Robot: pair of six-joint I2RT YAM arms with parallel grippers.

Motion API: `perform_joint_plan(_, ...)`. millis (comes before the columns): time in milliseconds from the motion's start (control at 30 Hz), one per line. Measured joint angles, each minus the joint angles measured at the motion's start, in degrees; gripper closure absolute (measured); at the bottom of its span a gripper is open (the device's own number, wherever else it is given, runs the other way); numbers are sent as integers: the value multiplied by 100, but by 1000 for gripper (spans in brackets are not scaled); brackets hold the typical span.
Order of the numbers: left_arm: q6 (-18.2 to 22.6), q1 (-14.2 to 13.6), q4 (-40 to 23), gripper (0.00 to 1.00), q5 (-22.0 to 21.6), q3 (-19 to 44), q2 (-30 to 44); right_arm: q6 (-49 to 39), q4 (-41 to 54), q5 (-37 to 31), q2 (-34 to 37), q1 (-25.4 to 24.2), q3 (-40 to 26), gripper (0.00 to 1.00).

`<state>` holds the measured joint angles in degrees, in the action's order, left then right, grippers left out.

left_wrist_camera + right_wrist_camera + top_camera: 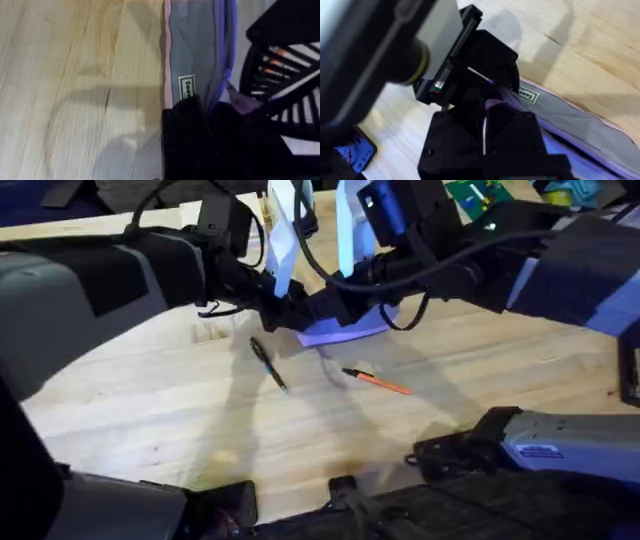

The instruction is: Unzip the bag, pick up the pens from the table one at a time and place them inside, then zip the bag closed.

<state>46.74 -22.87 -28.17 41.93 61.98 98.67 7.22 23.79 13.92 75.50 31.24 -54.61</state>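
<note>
Bag: limp lavender fabric, likely light and prone to bunching; held off the table, one end pinched in left gripper. Right gripper alongside, apparently clamped near zipper. Best held by the end seam and pull-tab.

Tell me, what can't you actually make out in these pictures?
- Overhead: most of the bag is hidden under the two arms, so its zipper's state is unclear.
- Left wrist view: the left gripper is at the bag's end; dark blur hides whether its fingers pinch the fabric.
- Right wrist view: the right gripper is lost in black housings; what it holds is unreadable.
- The bag's small label is only partly readable.
</note>
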Motion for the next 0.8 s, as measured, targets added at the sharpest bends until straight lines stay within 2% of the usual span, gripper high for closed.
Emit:
perform_joint_plan(100,0,-2,1,959,2,0,0,12,37,1,1,-7,-21,957)
perform_joint_plan(300,-9,-13,41,959,25,0,0,-15,701,71,-71,-217,-365,442)
perform_joint_plan(433,-23,-24,55,959,15,0,0,-254,1415,88,-327,-400,-607,35)
perform_joint_plan(500,-24,-26,55,959,17,0,0,-375,1717,87,-492,-545,-730,7)
perform_joint_plan(800,-24,-35,55,958,11,0,0,-642,2575,72,-943,-1157,-997,4)
